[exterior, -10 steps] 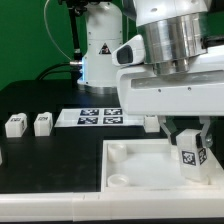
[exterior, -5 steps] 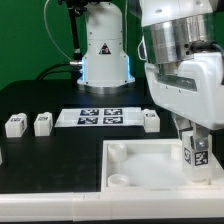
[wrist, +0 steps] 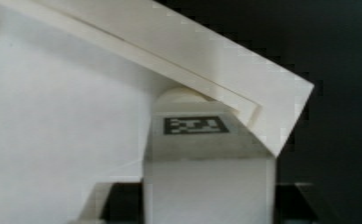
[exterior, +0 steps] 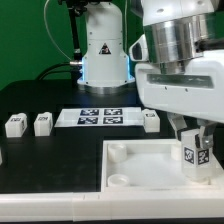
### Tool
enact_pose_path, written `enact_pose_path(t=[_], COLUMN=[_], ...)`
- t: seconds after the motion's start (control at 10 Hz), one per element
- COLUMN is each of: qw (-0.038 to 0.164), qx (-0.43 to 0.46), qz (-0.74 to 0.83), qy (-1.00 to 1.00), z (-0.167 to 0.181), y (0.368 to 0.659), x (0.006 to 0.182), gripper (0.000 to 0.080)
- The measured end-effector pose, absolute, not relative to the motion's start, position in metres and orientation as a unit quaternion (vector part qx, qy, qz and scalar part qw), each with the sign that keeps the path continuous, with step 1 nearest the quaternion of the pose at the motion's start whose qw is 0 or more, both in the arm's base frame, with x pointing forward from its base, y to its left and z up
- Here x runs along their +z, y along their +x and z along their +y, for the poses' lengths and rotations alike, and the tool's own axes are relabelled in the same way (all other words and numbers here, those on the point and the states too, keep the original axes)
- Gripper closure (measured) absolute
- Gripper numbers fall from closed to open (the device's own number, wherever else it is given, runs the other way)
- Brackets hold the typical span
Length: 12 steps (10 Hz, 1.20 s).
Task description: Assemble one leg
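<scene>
My gripper (exterior: 194,140) is shut on a leg (exterior: 194,158), a small white post with a marker tag on its face. It holds the leg upright over the right corner of the large white square panel (exterior: 140,160) in the exterior view. In the wrist view the leg (wrist: 206,160) runs out from between the jaws toward the panel's corner (wrist: 249,75); the leg's far end meets the panel's edge. Three more legs lie on the black table: two at the left (exterior: 14,125) (exterior: 42,123) and one beside the marker board (exterior: 151,120).
The marker board (exterior: 98,117) lies flat behind the panel. The panel has a round socket (exterior: 118,180) at its near left corner. The robot's base (exterior: 103,50) stands at the back. The table's front edge runs just below the panel.
The gripper with the leg barely moved, staying at the panel's right corner. The other legs have not moved.
</scene>
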<state>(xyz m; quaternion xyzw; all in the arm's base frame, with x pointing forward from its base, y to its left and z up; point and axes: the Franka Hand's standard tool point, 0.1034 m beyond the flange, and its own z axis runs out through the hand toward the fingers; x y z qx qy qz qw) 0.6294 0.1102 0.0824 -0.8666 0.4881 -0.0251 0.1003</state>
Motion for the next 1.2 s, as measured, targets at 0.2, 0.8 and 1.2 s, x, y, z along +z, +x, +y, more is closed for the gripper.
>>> enact_pose_path(t=[0.2,0.8,1.2], qw=[0.097,0.1,0.094], qx=[-0.035,-0.04,-0.052], qz=[0.383,0.409,0.307], qy=[-0.918,-0.906,-0.946], z=[0.1102,0.1089,0.11], y=[0.6295,0.6295,0.6313], x=[0.0828,0.082,0.0837], gripper=[0.0501,0.0501,0.016])
